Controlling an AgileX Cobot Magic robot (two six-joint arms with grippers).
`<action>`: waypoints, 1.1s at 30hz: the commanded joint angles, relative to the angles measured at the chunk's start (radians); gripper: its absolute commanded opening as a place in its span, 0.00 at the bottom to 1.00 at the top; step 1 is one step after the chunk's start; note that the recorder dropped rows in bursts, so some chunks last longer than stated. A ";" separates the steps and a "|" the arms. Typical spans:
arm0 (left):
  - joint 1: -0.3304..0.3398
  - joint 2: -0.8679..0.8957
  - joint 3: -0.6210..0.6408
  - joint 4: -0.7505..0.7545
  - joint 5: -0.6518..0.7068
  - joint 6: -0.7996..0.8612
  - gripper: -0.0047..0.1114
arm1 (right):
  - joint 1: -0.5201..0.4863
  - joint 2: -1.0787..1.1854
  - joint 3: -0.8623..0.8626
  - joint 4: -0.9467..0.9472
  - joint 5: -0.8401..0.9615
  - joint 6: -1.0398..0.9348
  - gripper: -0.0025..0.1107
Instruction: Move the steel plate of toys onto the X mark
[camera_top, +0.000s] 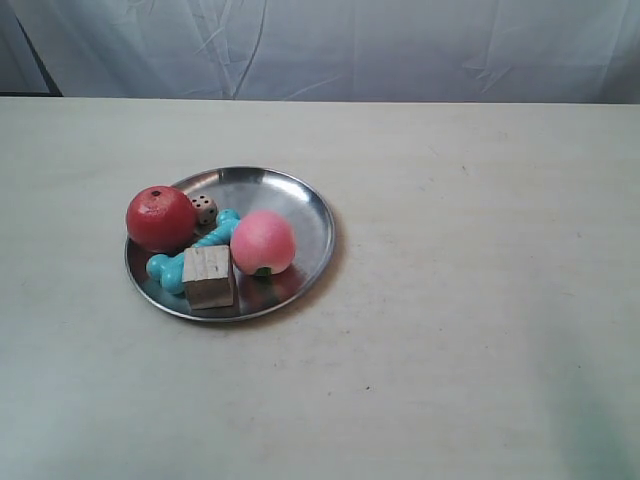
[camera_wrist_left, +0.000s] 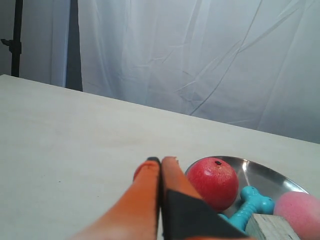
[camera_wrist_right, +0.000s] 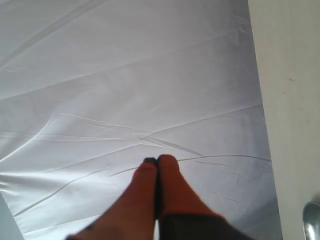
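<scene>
The steel plate (camera_top: 272, 196) lies left of the table's middle in the exterior view. It holds the red apple (camera_top: 160, 218), white die (camera_top: 204, 210), turquoise bone (camera_top: 186, 260), wooden cube (camera_top: 209, 277) and pink peach (camera_top: 263, 242). No arm shows in that view. My left gripper (camera_wrist_left: 161, 160) is shut and empty, its tips well above the table, lining up near the apple (camera_wrist_left: 213, 182) in its wrist view; the bone (camera_wrist_left: 251, 202), peach (camera_wrist_left: 300, 212) and cube (camera_wrist_left: 270, 229) also show there. My right gripper (camera_wrist_right: 156, 161) is shut and empty, pointing at the curtain. I cannot make out the X mark.
The pale cream tabletop (camera_top: 470, 300) spreads to the right of and in front of the plate. A white curtain (camera_top: 330, 45) hangs behind the table's far edge. In the right wrist view a sliver of metal rim (camera_wrist_right: 313, 220) shows at the table's edge.
</scene>
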 joint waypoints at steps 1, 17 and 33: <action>-0.006 -0.004 0.005 0.000 -0.007 -0.002 0.04 | 0.003 -0.008 0.001 -0.010 -0.006 -0.005 0.01; -0.006 -0.004 0.005 0.000 -0.007 0.000 0.04 | 0.004 -0.008 0.001 -0.405 0.114 -0.724 0.01; -0.006 -0.004 0.005 0.000 -0.009 0.000 0.04 | 0.008 -0.008 0.001 -0.448 0.075 -0.998 0.01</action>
